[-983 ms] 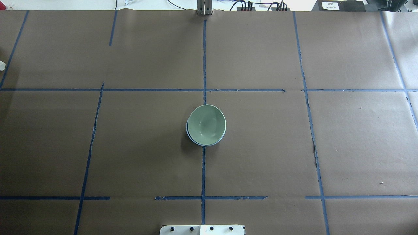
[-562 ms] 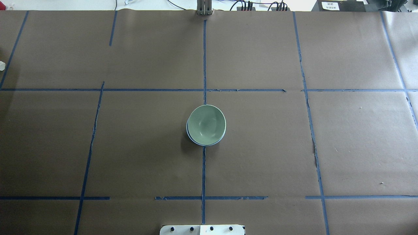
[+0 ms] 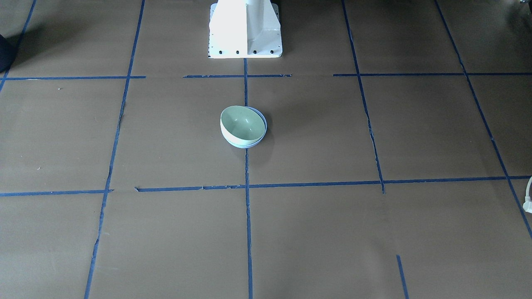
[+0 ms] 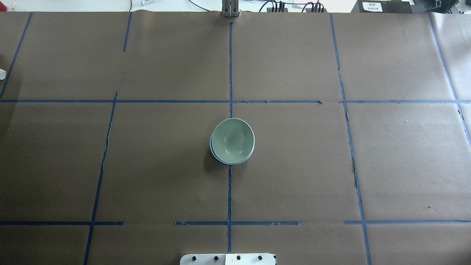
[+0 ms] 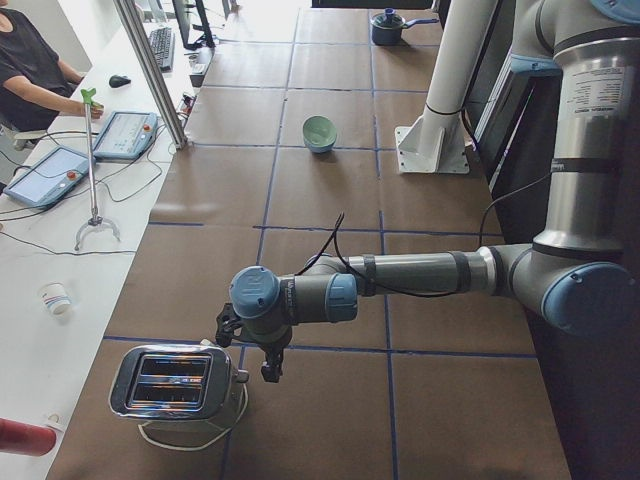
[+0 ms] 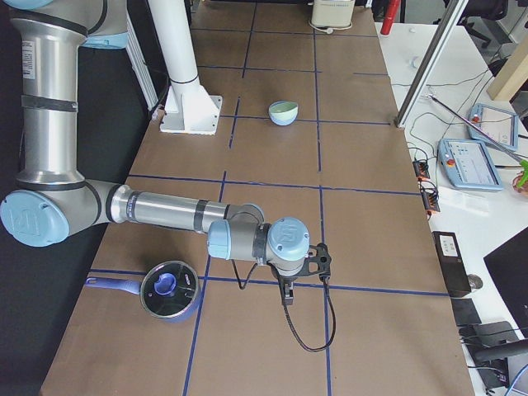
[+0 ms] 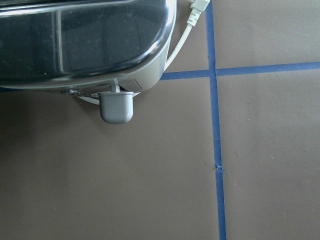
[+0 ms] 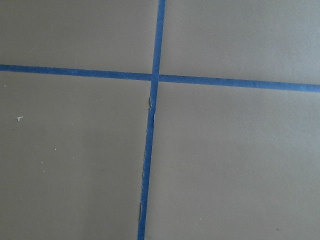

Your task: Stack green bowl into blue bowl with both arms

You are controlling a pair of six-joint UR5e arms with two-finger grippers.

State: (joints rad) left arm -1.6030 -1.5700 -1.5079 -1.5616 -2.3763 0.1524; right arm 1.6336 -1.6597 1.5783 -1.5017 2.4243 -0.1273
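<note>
The green bowl (image 4: 232,140) sits nested inside the blue bowl (image 4: 213,152) at the table's middle, and only a thin blue rim shows around it. The stack also shows in the front view, green bowl (image 3: 242,123) in blue bowl (image 3: 262,124). No gripper is near the bowls. My left gripper (image 5: 268,365) hangs well above the table beside a toaster at the table's left end. My right gripper (image 6: 286,293) hangs well above the paper at the right end. Both show only in the side views, and both are open.
A chrome toaster (image 5: 175,385) with a white cord stands by the left gripper and fills the top of the left wrist view (image 7: 85,45). A blue pot with a lid (image 6: 167,290) stands near the right arm. The white pedestal (image 3: 245,29) is behind the bowls. An operator (image 5: 30,70) sits at the side desk.
</note>
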